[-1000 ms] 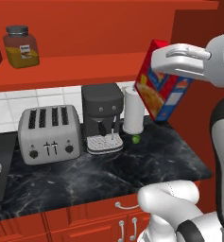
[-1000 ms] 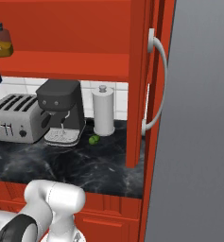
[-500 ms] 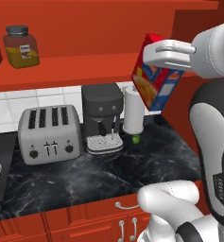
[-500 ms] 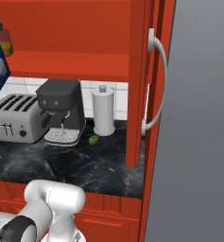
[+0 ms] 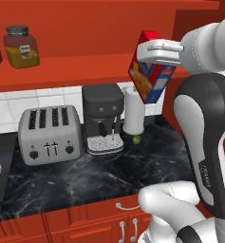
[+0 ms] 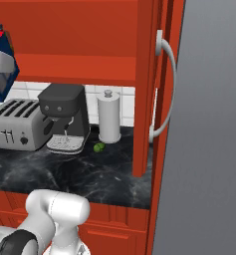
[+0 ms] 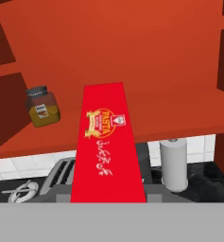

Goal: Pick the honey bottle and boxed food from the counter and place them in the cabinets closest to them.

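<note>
My gripper (image 5: 153, 49) is shut on the boxed food (image 5: 149, 67), a red, blue and yellow box held tilted in the air. It hangs above the paper-towel roll, level with the front edge of the open cabinet's shelf (image 5: 80, 68). In the hand view the box's red side (image 7: 107, 150) runs up the middle towards that shelf. The box also pokes in at the left edge of the right base view (image 6: 0, 67). The honey bottle (image 5: 22, 46) stands on the shelf at the far left, also visible from the hand (image 7: 42, 107). Below lies the black counter (image 5: 109, 175).
A toaster (image 5: 50, 134), a black coffee machine (image 5: 103, 118), a paper-towel roll (image 5: 134, 111) and a small green lime (image 5: 136, 139) stand along the counter's back. The open cabinet door with its curved handle (image 6: 165, 89) stands to the right.
The arm has carried the box up and to the left, from beside the paper-towel roll to the height of the shelf's front edge. Nothing on the counter moved.
</note>
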You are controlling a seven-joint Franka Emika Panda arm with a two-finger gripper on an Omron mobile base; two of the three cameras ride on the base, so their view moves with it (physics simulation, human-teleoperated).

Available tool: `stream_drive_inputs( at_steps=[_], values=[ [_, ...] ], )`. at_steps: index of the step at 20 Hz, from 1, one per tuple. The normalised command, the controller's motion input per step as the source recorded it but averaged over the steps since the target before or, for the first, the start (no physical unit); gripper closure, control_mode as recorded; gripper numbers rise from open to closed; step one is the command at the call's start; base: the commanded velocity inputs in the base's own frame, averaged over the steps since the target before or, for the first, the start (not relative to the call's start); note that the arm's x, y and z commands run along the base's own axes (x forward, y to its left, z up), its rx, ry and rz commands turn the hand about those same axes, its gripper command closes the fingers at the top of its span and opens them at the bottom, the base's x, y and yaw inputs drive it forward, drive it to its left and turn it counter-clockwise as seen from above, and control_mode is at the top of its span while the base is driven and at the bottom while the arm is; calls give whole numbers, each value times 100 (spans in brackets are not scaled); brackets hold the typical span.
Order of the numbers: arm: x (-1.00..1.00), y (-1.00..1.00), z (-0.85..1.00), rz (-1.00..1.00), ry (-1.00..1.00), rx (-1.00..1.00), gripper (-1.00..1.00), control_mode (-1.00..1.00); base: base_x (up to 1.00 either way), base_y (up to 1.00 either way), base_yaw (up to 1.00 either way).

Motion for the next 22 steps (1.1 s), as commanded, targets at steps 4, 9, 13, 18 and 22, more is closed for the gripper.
stream_drive_inputs(
  at_steps=[4,9,13,18,22],
  values=[
    [34,0,0,0,-1,-1,100,-100,0,0,0],
    [35,0,0,0,0,-1,100,-100,0,0,0],
    [36,0,0,0,0,0,100,-100,0,0,0],
    [35,0,0,0,0,-1,100,-100,0,0,0],
    [34,0,0,0,0,-1,100,-100,0,0,0]
  ],
)
